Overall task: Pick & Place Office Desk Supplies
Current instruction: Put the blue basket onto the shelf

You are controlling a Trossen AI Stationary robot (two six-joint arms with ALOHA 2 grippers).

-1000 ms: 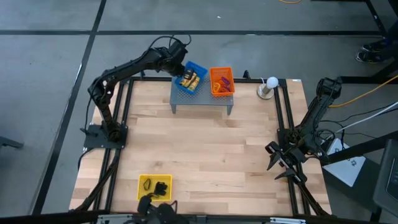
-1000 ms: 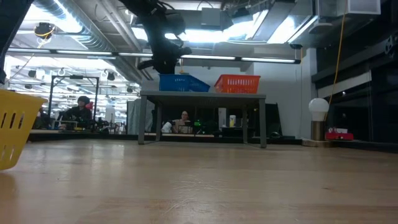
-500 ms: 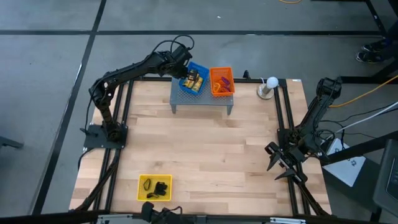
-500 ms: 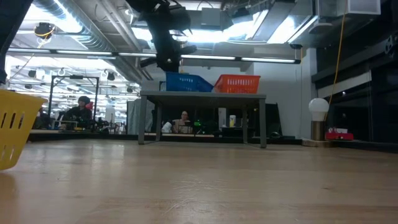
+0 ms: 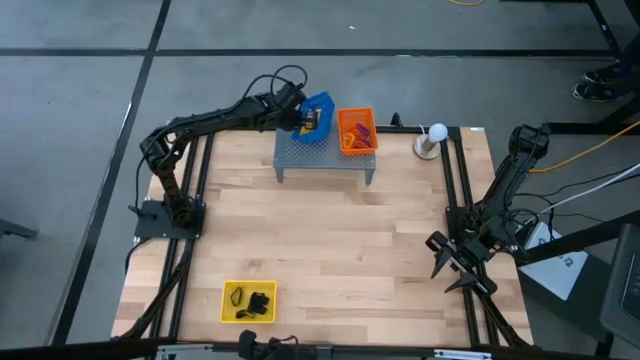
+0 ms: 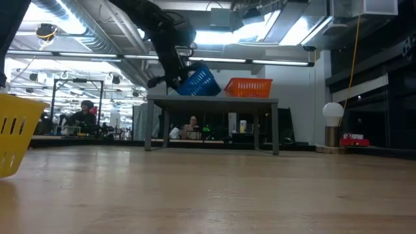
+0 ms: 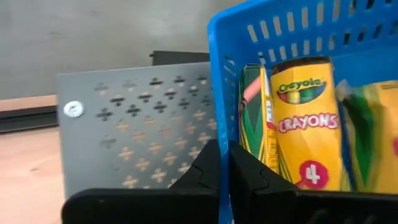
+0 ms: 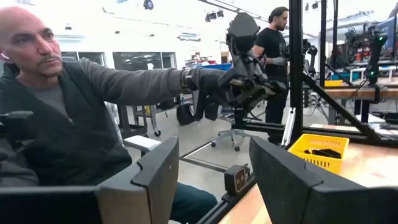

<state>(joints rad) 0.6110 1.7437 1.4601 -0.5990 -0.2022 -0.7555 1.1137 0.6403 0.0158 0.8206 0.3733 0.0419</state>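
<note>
From above we see the left gripper at the far edge of the table, pinching the near-left wall of the blue basket, which sits tilted at the left end of the grey shelf; yellow packets lie inside it. The orange basket stands just beside it on the shelf, holding thin loops. A white lamp stands right of the shelf, near the table's far right corner. The yellow basket with black clips sits well apart, near the front left edge. Between shelf and yellow basket the wood lies open. The right gripper waits above the table's right side, fingers spread. From table height we see the blue basket tipped up on the shelf, its left side low in the left gripper, the orange basket level beside it, the lamp to the right, and the yellow basket at the left edge. The left wrist shows its fingers pressed on the blue wall, crayon packets inside, the perforated shelf behind. The right wrist shows its fingers apart, a person seated close beyond, and the yellow basket farther off.
</note>
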